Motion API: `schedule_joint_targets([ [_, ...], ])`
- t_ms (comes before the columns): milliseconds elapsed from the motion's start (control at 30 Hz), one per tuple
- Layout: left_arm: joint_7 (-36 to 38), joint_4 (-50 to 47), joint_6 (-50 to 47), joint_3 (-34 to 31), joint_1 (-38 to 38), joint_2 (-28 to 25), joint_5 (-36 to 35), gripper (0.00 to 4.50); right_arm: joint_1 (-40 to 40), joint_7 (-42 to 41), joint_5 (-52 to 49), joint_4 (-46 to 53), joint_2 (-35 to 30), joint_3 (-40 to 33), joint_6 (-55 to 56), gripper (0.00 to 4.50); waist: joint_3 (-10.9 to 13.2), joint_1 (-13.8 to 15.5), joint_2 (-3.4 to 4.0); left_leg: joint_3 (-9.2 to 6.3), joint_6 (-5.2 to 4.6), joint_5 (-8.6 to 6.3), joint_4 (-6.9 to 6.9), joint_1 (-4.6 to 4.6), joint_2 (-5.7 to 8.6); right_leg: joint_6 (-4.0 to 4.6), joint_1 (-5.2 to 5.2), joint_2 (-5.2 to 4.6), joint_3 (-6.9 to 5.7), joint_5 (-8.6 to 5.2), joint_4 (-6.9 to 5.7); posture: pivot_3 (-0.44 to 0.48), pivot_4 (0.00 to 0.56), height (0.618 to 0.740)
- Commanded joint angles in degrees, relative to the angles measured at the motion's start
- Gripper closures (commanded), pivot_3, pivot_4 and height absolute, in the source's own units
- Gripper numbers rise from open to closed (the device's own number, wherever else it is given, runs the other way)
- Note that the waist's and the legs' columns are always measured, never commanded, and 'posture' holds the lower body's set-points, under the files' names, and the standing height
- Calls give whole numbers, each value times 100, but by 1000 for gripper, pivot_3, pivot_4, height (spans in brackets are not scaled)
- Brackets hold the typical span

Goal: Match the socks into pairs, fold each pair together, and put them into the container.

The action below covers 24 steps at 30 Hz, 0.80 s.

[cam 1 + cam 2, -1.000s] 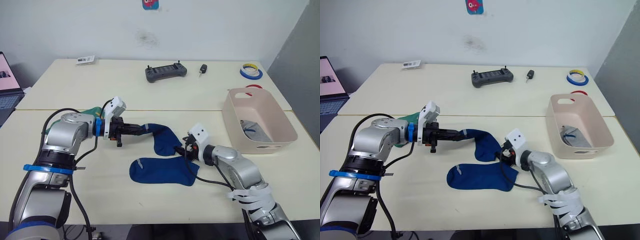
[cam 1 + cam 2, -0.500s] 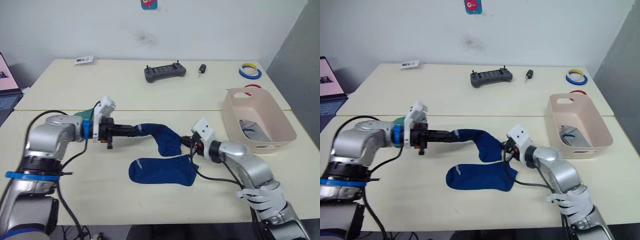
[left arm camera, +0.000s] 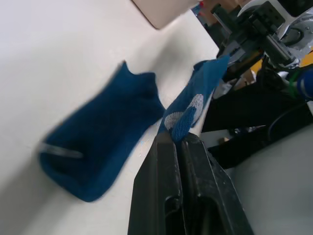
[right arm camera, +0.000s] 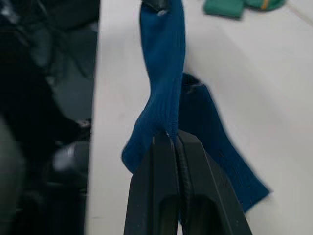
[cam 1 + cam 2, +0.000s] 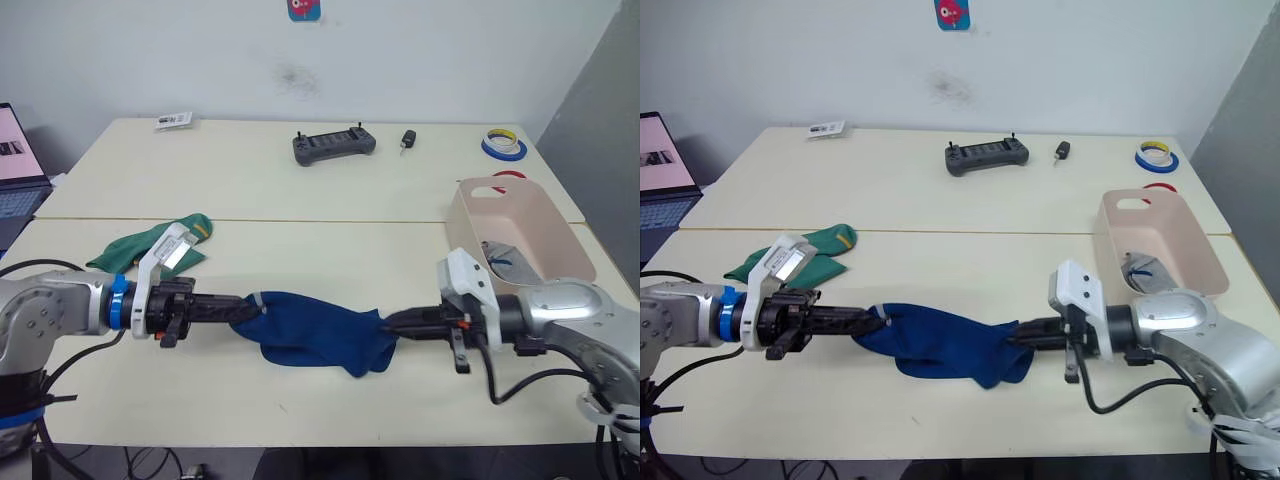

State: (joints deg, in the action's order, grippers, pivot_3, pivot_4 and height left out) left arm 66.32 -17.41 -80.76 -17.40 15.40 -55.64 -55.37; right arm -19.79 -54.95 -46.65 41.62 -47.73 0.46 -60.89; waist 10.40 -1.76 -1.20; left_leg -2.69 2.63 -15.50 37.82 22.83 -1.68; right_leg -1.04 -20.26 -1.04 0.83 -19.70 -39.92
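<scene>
Stretching blue sock (image 5: 320, 338) between both hands, seemingly taut.

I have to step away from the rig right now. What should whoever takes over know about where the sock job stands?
Left gripper: shut on one end of a blue sock.
Right gripper: shut on the same sock's other end, so it hangs stretched between them.
The second blue sock lies flat on the table beneath it.
Green socks lie in a heap behind the left arm, untouched.
The pink tub at the right holds grey socks.
Done: grey socks are in the tub.
Left: lay the blue socks together, fold, drop in; then the green.
</scene>
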Motion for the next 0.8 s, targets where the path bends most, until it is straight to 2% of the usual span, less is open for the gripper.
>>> schedule_joint_targets([
  [33,-503,-113,159,-10,-305,358,-23,4500,-71,323,277,-162,-49,354,-31,4492,0,-2,-1,-1,0,0,1,2,0,0,-1,0,-2,0,0,0,150,740],
  [300,-1193,519,1101,600,-711,1147,655,4500,-729,557,1487,-1328,148,1523,550,4492,0,4,-2,3,1,0,2,3,3,0,-5,-1,2,0,2,0,150,740],
  [433,-1317,875,1391,804,-711,1251,931,4500,-1048,554,1914,-1753,336,1881,790,4492,0,0,-2,0,1,1,2,5,2,1,-6,0,-1,0,1,0,150,740],
  [633,-1429,1194,1785,987,-628,1377,1193,4500,-1032,621,2370,-1995,511,2096,1094,4492,0,5,-2,1,2,1,2,5,3,1,-5,-2,-1,0,1,0,150,740],
  [800,-1496,1306,1959,1073,-635,1454,1322,4500,-794,932,2510,-1888,605,1583,1390,3174,0,8,-1,1,2,1,2,4,3,1,-4,-2,-1,0,0,0,150,740],
])
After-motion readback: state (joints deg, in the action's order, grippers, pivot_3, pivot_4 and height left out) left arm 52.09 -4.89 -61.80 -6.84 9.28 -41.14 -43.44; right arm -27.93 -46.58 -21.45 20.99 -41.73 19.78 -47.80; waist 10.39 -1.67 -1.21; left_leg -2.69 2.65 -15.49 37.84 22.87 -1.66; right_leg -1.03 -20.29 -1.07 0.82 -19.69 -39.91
